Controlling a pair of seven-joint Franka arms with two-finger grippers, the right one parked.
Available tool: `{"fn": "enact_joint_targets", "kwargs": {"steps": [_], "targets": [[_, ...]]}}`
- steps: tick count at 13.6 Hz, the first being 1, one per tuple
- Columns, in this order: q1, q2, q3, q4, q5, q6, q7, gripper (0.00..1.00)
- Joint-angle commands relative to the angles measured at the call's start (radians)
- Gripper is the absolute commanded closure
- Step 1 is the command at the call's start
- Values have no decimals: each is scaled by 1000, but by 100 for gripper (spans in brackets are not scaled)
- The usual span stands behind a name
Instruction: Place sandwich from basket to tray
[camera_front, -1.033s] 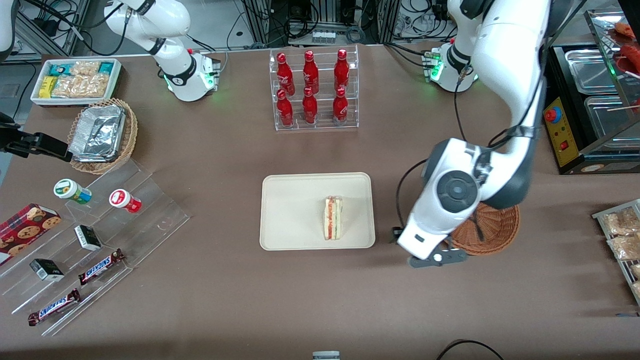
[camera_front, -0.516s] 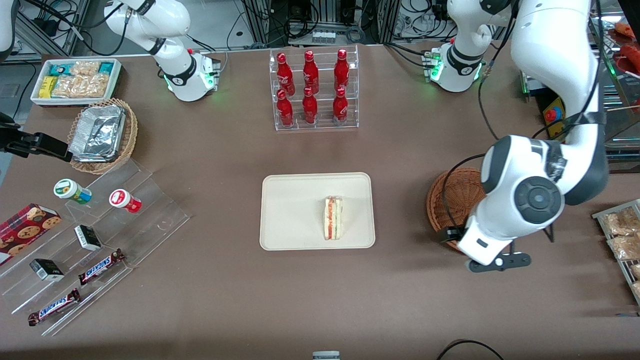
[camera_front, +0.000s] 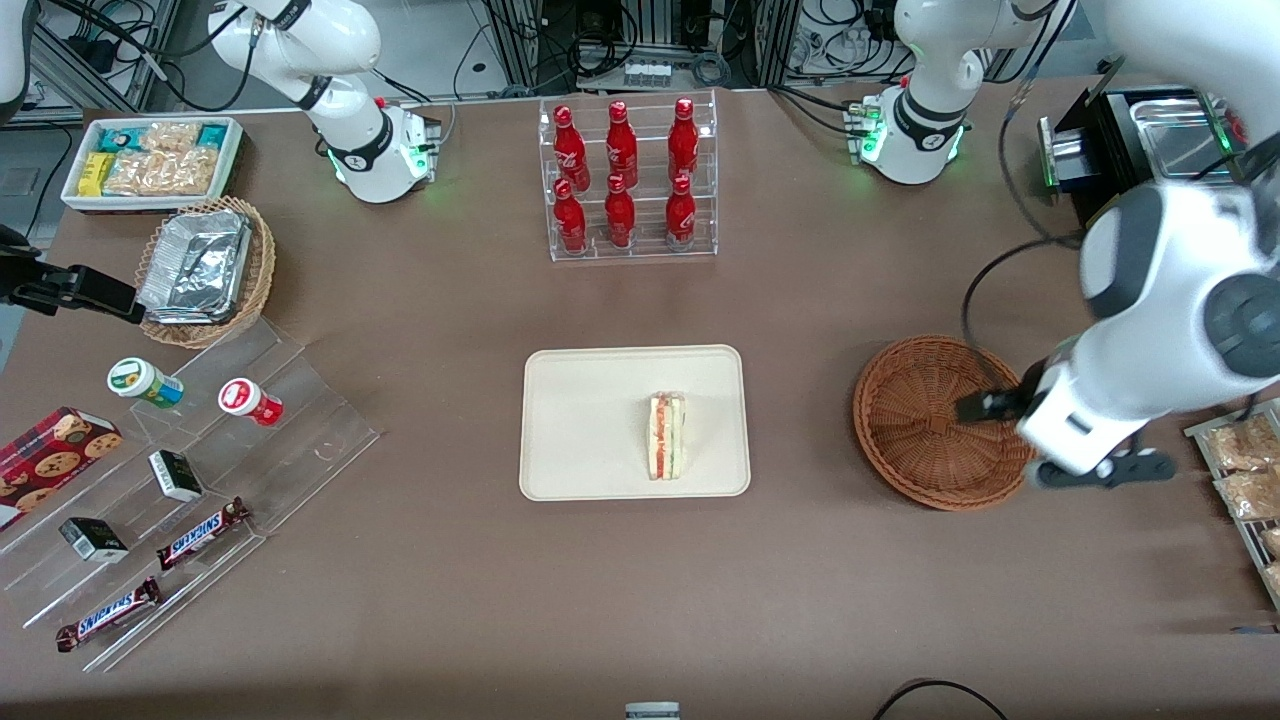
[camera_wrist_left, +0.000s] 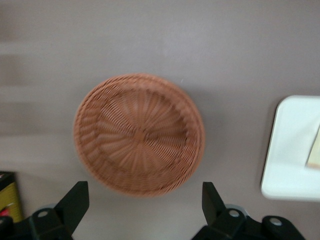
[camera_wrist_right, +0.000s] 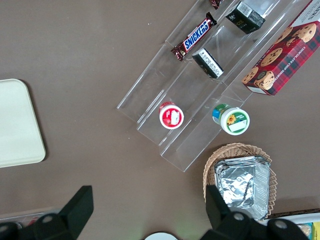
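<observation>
The sandwich (camera_front: 667, 436) lies on the cream-white tray (camera_front: 590, 420), near the tray's edge that faces the basket. The reddish-brown wicker basket (camera_front: 935, 420) is empty. My left gripper (camera_front: 1092, 468) hangs above the table beside the basket, toward the working arm's end. In the left wrist view the gripper (camera_wrist_left: 144, 202) is open and empty, its black fingers (camera_wrist_left: 75, 200) wide apart. That view looks down on the empty basket (camera_wrist_left: 139, 134), with the tray's corner (camera_wrist_left: 292, 150) and a sliver of the sandwich (camera_wrist_left: 315, 150) at the picture's edge.
A clear rack of red bottles (camera_front: 625, 180) stands farther from the camera than the tray. A tan basket with foil trays (camera_front: 205, 270), a white snack tub (camera_front: 150, 160) and clear snack steps (camera_front: 190, 470) lie toward the parked arm's end. Snack packets (camera_front: 1245, 470) lie beside my gripper.
My left arm has swung from between the tray and the basket toward the working arm's end, uncovering the basket. The sandwich has stayed on the tray.
</observation>
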Motion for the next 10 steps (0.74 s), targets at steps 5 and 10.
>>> {"fn": "enact_joint_targets", "kwargs": {"steps": [5, 10], "targets": [[99, -287, -21, -111, -49, -175, 78, 0], [25, -361, 79, -113, -52, -289, 136, 0]]}}
